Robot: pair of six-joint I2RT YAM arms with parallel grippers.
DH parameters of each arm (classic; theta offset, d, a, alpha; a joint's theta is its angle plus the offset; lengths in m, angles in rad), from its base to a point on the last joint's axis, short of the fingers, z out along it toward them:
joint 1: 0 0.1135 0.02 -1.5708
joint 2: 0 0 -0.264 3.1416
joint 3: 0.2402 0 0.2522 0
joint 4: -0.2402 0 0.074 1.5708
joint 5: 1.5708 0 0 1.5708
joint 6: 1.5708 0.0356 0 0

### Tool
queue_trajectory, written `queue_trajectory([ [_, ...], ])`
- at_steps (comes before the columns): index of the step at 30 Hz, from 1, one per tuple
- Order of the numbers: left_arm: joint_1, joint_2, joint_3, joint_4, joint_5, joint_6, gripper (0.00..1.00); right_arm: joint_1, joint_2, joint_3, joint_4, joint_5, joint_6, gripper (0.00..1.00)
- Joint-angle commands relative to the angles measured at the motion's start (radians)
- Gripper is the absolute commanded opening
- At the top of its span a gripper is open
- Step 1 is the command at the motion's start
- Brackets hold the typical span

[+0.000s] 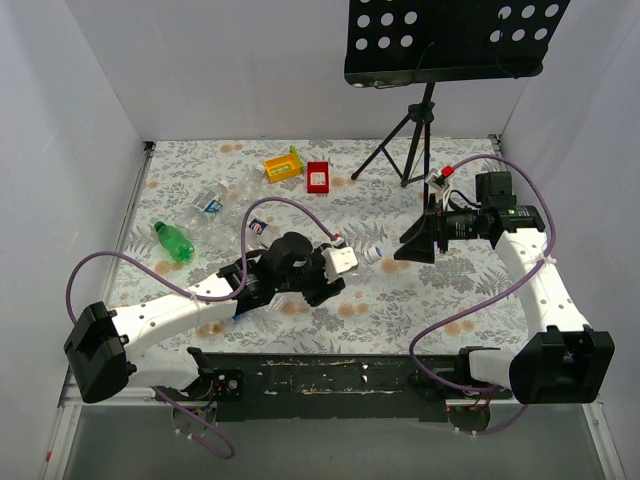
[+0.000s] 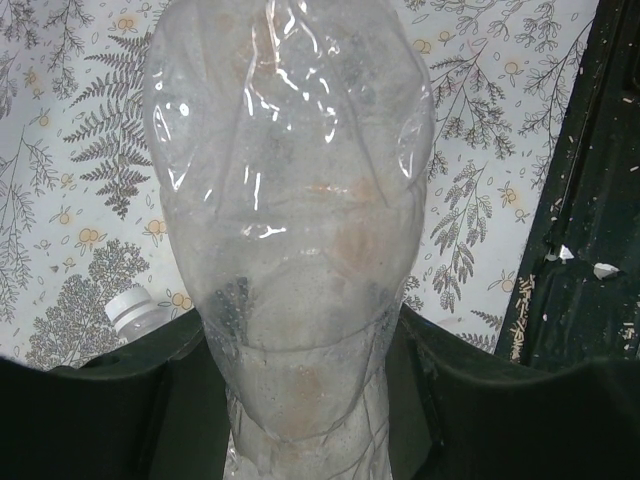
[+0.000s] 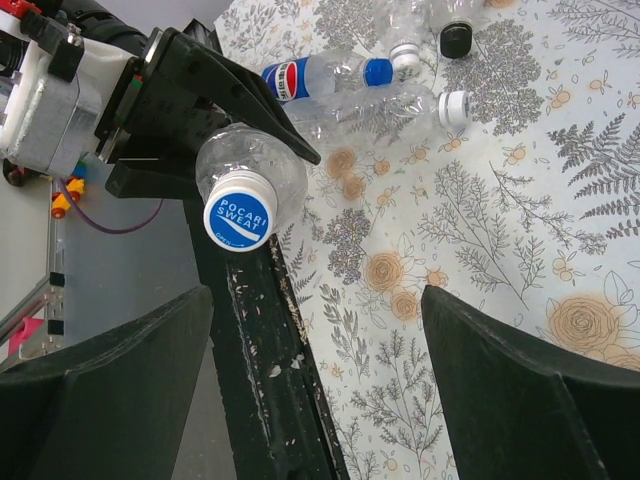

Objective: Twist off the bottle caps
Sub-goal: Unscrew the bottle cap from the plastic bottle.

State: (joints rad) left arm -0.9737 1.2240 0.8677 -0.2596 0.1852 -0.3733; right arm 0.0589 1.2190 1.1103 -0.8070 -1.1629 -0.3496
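Flowery table (image 1: 450,300) below. Left gripper (image 2: 305,400) hugs the bottle (image 2: 290,180) tight; right gripper (image 3: 315,380), wide apart, should meet the cap (image 3: 240,216) straight.

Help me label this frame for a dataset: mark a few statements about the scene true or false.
1. The left gripper is shut on a clear bottle. True.
2. The right gripper is clamped on the blue cap. False: its jaws stand open, clear of the cap.
3. The held bottle has its blue cap on. True.
4. The green bottle stands upright. False: it lies on its side on the table.
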Motion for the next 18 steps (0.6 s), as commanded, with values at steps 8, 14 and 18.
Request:
queue_trajectory([
  [8,-0.014,0.022,0.034,0.037,-0.041,0.014,0.03,-0.002,0.033,0.043,-0.057,-0.011,-0.04,0.92],
  [14,-0.02,0.06,0.06,0.043,-0.044,0.014,0.03,0.03,0.066,0.059,-0.046,0.017,-0.013,0.91],
  [18,-0.026,0.075,0.063,0.052,-0.053,0.004,0.03,0.096,0.077,0.062,-0.009,0.06,0.029,0.91],
])
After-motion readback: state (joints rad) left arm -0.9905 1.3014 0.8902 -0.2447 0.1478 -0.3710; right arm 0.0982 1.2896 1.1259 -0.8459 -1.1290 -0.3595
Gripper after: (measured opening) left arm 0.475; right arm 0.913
